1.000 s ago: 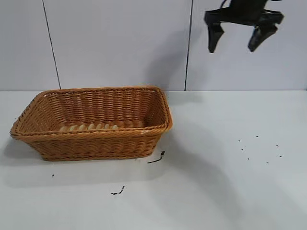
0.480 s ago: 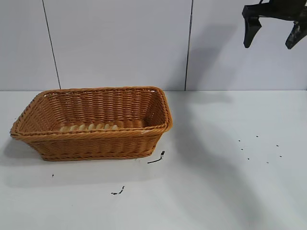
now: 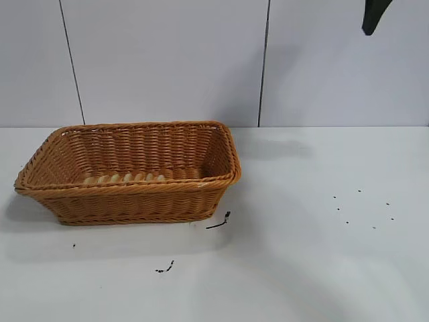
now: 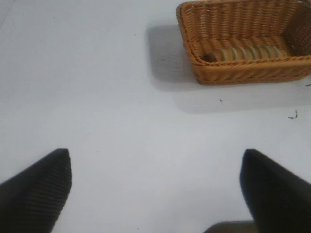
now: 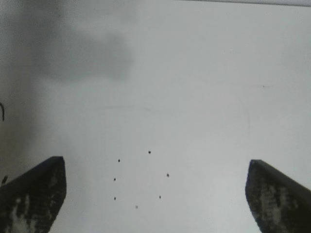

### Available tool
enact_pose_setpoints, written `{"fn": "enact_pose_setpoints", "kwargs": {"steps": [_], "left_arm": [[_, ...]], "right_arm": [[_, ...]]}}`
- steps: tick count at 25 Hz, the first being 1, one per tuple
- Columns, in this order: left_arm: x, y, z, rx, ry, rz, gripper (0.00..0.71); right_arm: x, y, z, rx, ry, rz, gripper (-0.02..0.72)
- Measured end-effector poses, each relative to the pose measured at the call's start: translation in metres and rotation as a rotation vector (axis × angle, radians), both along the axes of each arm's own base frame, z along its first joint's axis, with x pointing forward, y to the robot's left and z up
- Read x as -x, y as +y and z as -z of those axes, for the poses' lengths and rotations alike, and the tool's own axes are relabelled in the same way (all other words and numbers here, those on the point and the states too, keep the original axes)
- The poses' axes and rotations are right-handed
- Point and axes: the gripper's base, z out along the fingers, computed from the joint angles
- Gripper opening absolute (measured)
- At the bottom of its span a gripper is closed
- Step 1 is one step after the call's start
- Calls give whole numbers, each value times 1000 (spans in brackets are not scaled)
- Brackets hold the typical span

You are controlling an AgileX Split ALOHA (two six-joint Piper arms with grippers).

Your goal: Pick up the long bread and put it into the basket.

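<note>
The long bread (image 3: pixel 124 178), tan and ridged, lies inside the orange-brown wicker basket (image 3: pixel 134 204) along its near wall. It also shows in the left wrist view (image 4: pixel 248 52), inside the basket (image 4: pixel 243 74). My right gripper is high above the table's right side; only one dark finger (image 3: pixel 371 19) shows at the top edge of the exterior view. In its wrist view the right gripper (image 5: pixel 155 165) is open and empty over bare table. My left gripper (image 4: pixel 154 153) is open and empty, well away from the basket, and is out of the exterior view.
Small black specks (image 3: pixel 362 208) dot the white table at the right and show in the right wrist view (image 5: pixel 141 179). Dark bits of debris (image 3: pixel 219 223) lie in front of the basket. A white panelled wall stands behind.
My right gripper has risen and moved right, from above the table's middle right to nearly out of the exterior view. The basket and bread have not moved.
</note>
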Motion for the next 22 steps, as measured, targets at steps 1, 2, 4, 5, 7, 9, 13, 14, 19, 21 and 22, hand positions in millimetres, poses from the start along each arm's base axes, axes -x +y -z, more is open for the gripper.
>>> {"fn": "enact_pose_setpoints", "kwargs": {"steps": [1,2,4,5,7,9,13,14,19,21,22], "left_arm": [[0,0,0,0,0,0,693],[0,0,0,0,0,0,693],[0,0,0,0,0,0,693],[0,0,0,0,0,0,693],[0,0,0,0,0,0,693],[0,0,0,0,0,0,693],[0,0,0,0,0,0,693],[0,0,0,0,0,0,693],[0,0,0,0,0,0,693],[0,0,0,0,0,0,693],[0,0,0,0,0,0,693]], "right_arm": [[0,0,0,0,0,0,689],[38,0,9,-3,20,6,689],[76,0,18,-7,22,12,689],[92,0,28,-8,39,15,689],[127,0,42,-8,21,16,689],[155,0,60,-10,-18,18,689],[201,0,88,-13,-152,21,689],[211,0,96,-13,-177,21,689],[244,0,106,-16,-364,22,689],[253,0,104,-17,-435,22,689],[258,0,104,-17,-463,21,689]]}}
